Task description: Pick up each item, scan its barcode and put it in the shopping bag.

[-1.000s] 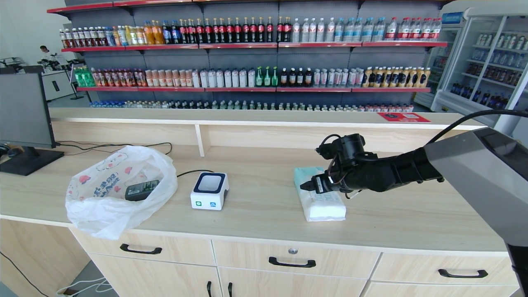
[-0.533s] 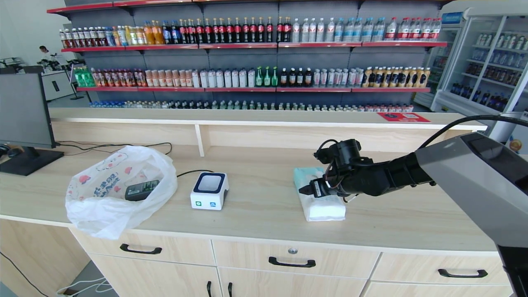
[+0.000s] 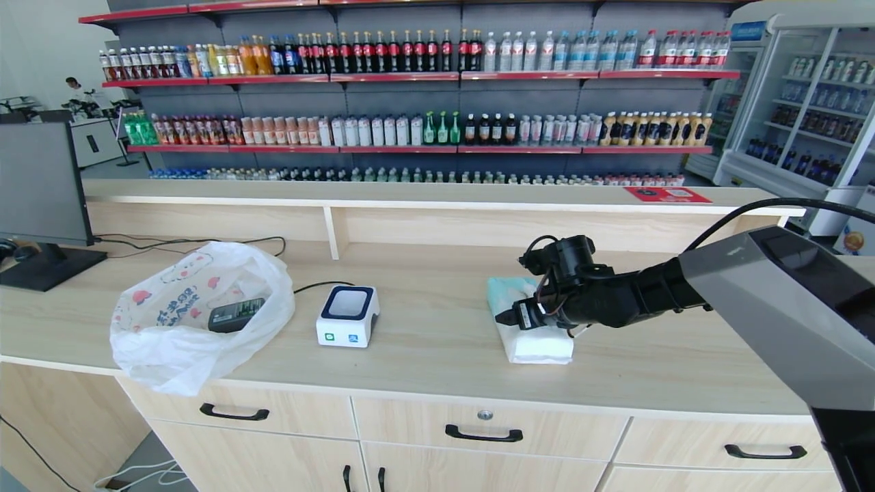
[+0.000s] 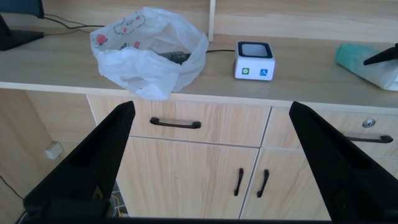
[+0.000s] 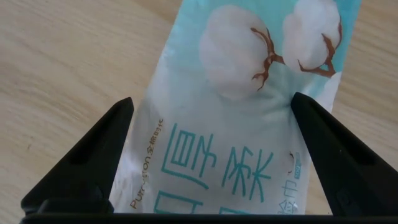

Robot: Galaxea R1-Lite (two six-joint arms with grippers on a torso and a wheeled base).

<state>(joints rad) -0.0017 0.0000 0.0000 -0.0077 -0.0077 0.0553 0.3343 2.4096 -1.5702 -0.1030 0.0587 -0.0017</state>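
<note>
Right gripper (image 3: pixel 509 318) sits low over the tissue pack (image 3: pixel 533 342); the pack lies flat on the counter (image 3: pixel 437 342), right of the scanner (image 3: pixel 347 316) and well apart from it; it is not yet lifted. Claw spread; in the right wrist view you see one finger on each side of the pack's width; you cannot tell whether the pads touch the wrapper. The pack's teal end points toward the back ledge, its white end toward the counter's front edge.

Scanner stands between the pack and the bag (image 3: pixel 184 328); its window faces up; a cable runs off behind it. Bag slumps open on the left part of the counter, near the front edge; a dark flat item (image 3: pixel 234 314) lies inside it.

Your left gripper (image 4: pixel 210 112) hangs above counter height; claw spread wide.

Monitor (image 3: pixel 41 184) stands at the counter's far left, behind the bag.
</note>
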